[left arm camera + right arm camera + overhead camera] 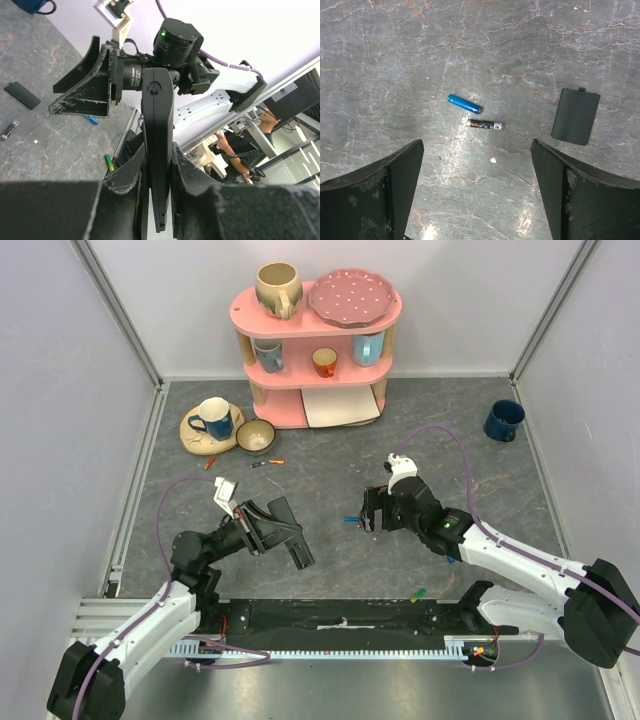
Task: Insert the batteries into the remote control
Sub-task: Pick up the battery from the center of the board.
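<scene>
The left gripper [158, 172] is clenched on the remote control [157, 115], holding it above the near-left tabletop [395, 60], probably to present its battery bay to the other arm. The right gripper [476, 147] hangs released, fingers spread wide, directly over 2 batteries lying just beside each other: a blue battery [464, 104] and a black battery [486, 124]. The detached battery cover [575, 116] lies near them, so the bay is likely open. A green battery [418, 594] waits at the near edge.
</scene>
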Controlling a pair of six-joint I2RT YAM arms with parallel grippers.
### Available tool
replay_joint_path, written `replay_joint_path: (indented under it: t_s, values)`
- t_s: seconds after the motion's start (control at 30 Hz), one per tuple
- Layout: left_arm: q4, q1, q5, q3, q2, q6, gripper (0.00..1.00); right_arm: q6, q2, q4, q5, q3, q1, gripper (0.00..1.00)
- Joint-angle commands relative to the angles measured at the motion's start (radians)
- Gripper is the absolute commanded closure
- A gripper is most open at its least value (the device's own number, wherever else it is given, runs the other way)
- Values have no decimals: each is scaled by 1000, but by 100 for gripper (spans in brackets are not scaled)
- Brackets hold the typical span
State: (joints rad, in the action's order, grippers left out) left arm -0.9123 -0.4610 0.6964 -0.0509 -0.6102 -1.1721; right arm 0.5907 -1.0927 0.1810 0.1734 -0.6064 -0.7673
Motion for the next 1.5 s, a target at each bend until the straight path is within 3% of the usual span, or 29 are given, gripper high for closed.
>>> replay_joint_path:
  t_s: [0.0, 0.33, 0.77, 1.03, 1.47]
  values:
    - [-105, 4, 38, 39, 16, -18, 98, -31, 19, -11, -8, -9, 3, 4]
    - [-47, 4, 20, 29, 6, -8, 98, -57, 7, 12, -8, -23, 2, 9]
    - [259, 4, -173, 25, 92, 41, 98, -55, -205, 120, 127, -150, -82, 17]
    - [266, 4, -172, 51, 125, 29, 98, -22, -352, 158, 179, -222, -110, 18]
    - [285, 4, -166, 65, 136, 48, 98, 4, -452, 144, 179, -248, -115, 24]
